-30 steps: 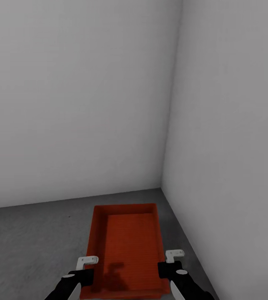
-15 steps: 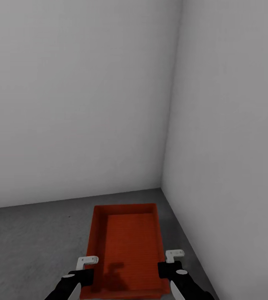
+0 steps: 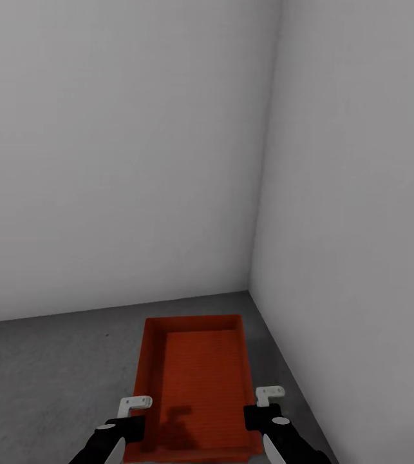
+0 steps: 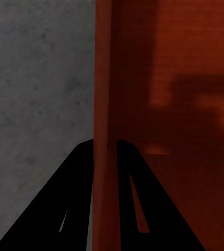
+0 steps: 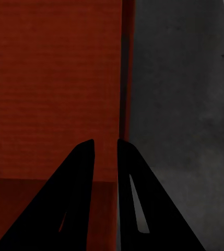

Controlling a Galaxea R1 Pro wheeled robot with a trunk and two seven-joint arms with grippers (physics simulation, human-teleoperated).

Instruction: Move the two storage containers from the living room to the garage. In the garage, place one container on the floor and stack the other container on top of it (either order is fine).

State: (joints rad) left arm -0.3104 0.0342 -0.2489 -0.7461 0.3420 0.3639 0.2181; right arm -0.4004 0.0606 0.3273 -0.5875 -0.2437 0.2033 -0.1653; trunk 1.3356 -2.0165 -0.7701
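While the head view is held on a bare corner of the garage, one orange-red storage container (image 3: 194,386) is seen between the two grippers, its open top turned up. The left gripper (image 3: 131,415) is set on the container's left long wall, and the right gripper (image 3: 258,407) on the opposite long wall, both near the end closest to the robot.

In the left wrist view, the left gripper (image 4: 105,149) is found straddling the container's wall (image 4: 105,78): one dark finger is placed outside over the concrete, the other inside over the ribbed red bottom, and the wall is clamped between them. In the right wrist view, the right gripper (image 5: 106,149) is shown the same way, with the container's wall (image 5: 126,68) running down into the narrow gap between its fingers, so a grip on the rim is read there as well.

The floor (image 3: 52,361) is spread as dark grey rough concrete to the outer side of each gripper and ahead of the container. Whether the container is resting on that floor or is held just above it cannot be told. A faint shadow is cast on the container's bottom, between the grippers.

Beyond the far end of the container, two plain grey-white walls (image 3: 123,154) are met in a vertical corner.
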